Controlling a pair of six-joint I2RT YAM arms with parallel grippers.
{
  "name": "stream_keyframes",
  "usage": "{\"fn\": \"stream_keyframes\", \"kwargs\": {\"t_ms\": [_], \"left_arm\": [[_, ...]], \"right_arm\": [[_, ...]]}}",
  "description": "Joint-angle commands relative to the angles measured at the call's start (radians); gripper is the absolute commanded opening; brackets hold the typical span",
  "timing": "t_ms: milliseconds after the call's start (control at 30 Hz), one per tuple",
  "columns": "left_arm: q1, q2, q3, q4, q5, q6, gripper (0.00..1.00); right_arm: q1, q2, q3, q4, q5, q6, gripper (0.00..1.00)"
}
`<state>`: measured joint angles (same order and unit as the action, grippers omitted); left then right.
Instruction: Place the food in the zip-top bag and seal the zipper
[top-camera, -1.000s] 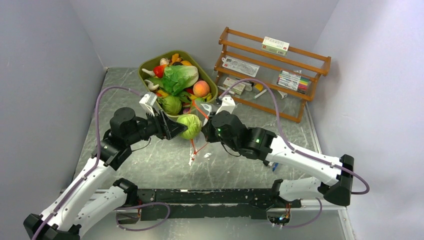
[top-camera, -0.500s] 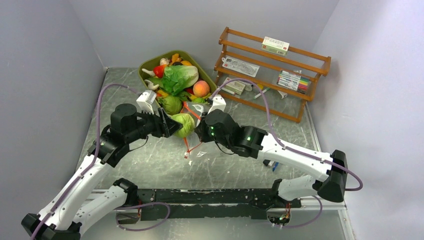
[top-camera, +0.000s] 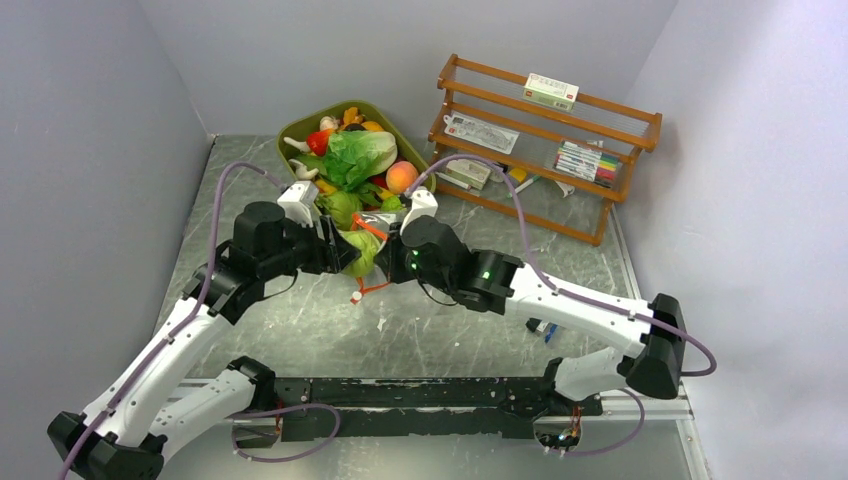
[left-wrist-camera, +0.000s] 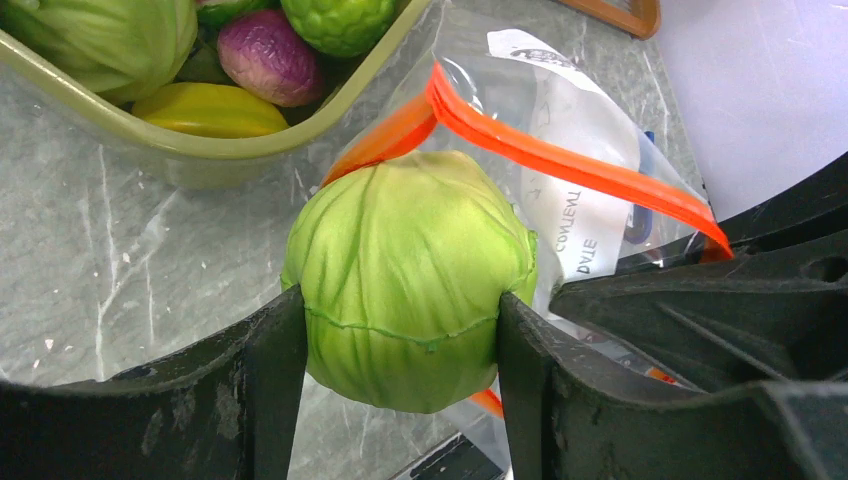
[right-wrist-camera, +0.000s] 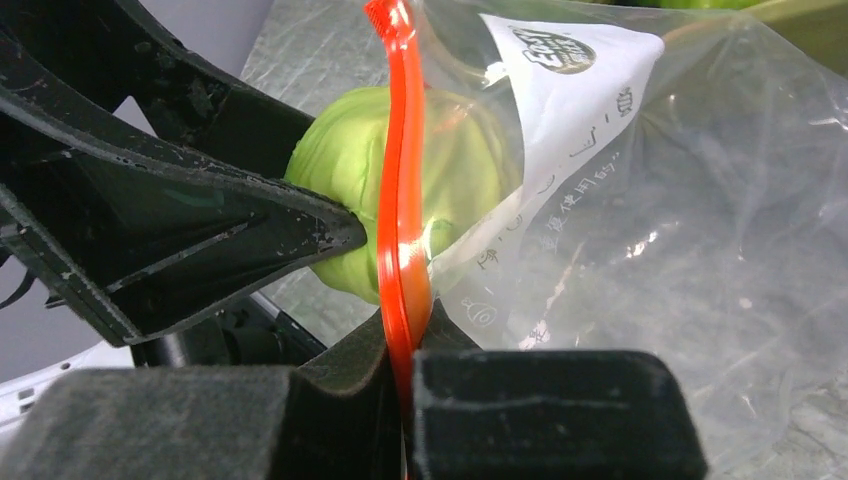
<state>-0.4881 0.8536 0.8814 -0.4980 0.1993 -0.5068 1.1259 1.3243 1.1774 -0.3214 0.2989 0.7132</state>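
We work on a grey marbled table (top-camera: 330, 325) between lilac walls (top-camera: 90, 150); wrist views show left gripper (left-wrist-camera: 400, 305) clamping cabbage (left-wrist-camera: 410, 240), right gripper (right-wrist-camera: 405, 345) pinching zipper (right-wrist-camera: 397, 180).

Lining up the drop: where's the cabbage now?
Left wrist view, centre: the cabbage is clamped in the left gripper, right at the bag's open orange mouth, just beside the tub. The right gripper pinches the zipper.

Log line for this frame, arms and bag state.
left jaws: shut on cabbage | right jaws: shut on zipper | zip-top bag: mouth open, cabbage at mouth | tub: more food inside
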Motion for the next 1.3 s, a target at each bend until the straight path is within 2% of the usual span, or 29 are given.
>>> {"fn": "stream_keyframes", "kwargs": {"t_ms": [0,300,433,533,633,767,867,967,1067,1267], "left_arm": [[-0.001,0.006,0.046,-0.023,-0.027,0.020,0.43],[0.000,-0.032,0.077,-0.046,0.082,-0.077,0.68],[0.000,-0.071,0.080,-0.033,0.150,-0.118,0.71],[-0.001,-0.077,0.072,-0.019,0.187,-0.139,0.69],[0.000,-0.084,0.074,-0.042,0.163,-0.124,0.71],[0.000,-0.094,0.106,-0.077,0.137,-0.090,0.81],[0.000,-0.100,0.154,-0.137,0.057,-0.056,0.84],[0.000,-0.106,0.194,-0.224,-0.053,-0.021,0.84],[0.000,-0.106,0.195,-0.283,-0.137,-0.003,0.79],[0.000,-0.141,0.101,-0.236,-0.025,-0.051,0.65]], "right_arm": [[0.002,0.042,0.039,0.068,-0.041,-0.030,0.00],[-0.014,0.048,-0.020,0.124,-0.056,0.026,0.00],[-0.019,0.006,-0.093,0.172,-0.060,0.062,0.00],[-0.022,-0.016,-0.122,0.176,-0.049,0.083,0.00],[-0.026,-0.050,-0.157,0.190,-0.034,0.104,0.00],[-0.036,-0.097,-0.219,0.225,-0.036,0.132,0.00],[-0.046,-0.120,-0.244,0.242,-0.047,0.146,0.00],[-0.059,-0.138,-0.275,0.262,-0.060,0.160,0.00],[-0.073,-0.148,-0.293,0.274,-0.079,0.173,0.00],[-0.082,-0.172,-0.293,0.276,-0.094,0.173,0.00]]}}
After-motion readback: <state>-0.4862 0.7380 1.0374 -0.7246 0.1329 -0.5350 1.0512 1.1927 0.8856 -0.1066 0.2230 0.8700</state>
